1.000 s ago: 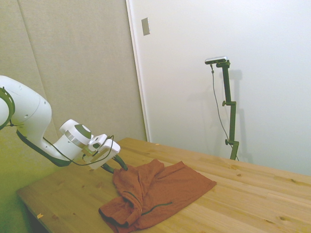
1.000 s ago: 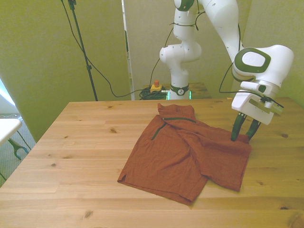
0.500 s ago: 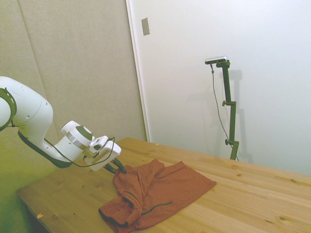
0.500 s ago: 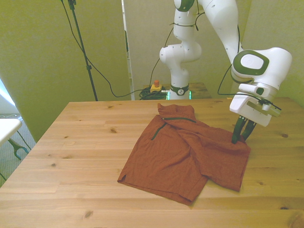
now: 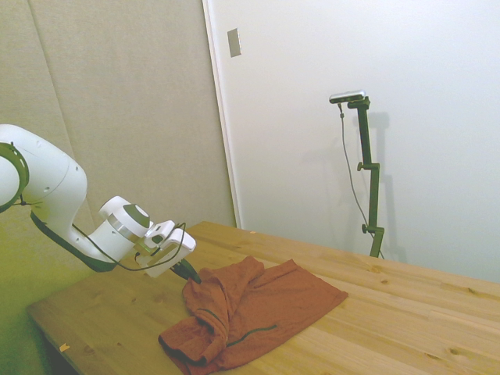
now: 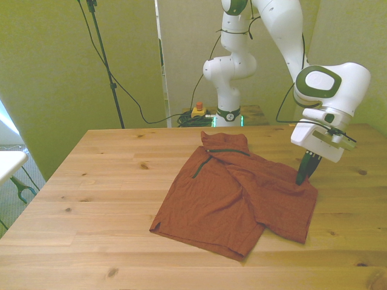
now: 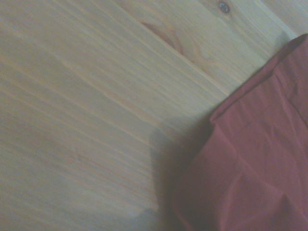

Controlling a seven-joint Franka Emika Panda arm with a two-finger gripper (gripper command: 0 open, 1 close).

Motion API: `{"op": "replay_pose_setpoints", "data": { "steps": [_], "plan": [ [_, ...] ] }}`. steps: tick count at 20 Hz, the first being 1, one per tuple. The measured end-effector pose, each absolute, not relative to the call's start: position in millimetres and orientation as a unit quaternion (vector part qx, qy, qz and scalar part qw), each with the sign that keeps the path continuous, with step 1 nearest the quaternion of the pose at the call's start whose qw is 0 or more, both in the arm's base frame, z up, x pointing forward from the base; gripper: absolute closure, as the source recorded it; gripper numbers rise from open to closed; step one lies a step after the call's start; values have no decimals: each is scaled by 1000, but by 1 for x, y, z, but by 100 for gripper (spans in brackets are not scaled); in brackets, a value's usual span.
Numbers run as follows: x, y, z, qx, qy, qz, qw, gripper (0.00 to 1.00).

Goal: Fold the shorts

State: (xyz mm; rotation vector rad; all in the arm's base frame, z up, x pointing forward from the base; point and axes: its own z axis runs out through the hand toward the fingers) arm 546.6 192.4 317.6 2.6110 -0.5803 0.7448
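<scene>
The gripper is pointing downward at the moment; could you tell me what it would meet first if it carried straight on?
The gripper would meet the shorts first, at their edge on the front view's right, where its tips already look to be touching cloth. The table lies directly beneath.

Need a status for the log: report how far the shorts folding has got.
Done: one layer of the shorts already lies over the rest, loosely. In hand: the gripper is shut on the edge at the front view's right. Left: carrying that edge across; the cloth lies spread and rumpled on the table.
</scene>
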Motion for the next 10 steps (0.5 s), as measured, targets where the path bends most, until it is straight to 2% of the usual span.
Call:
{"op": "replay_pose_setpoints", "data": {
  "steps": [5, 10],
  "plan": [
    [553, 187, 330, 920, -217, 274, 176, 100],
    [566, 157, 386, 902, -254, 307, 163, 100]
  ]
}}
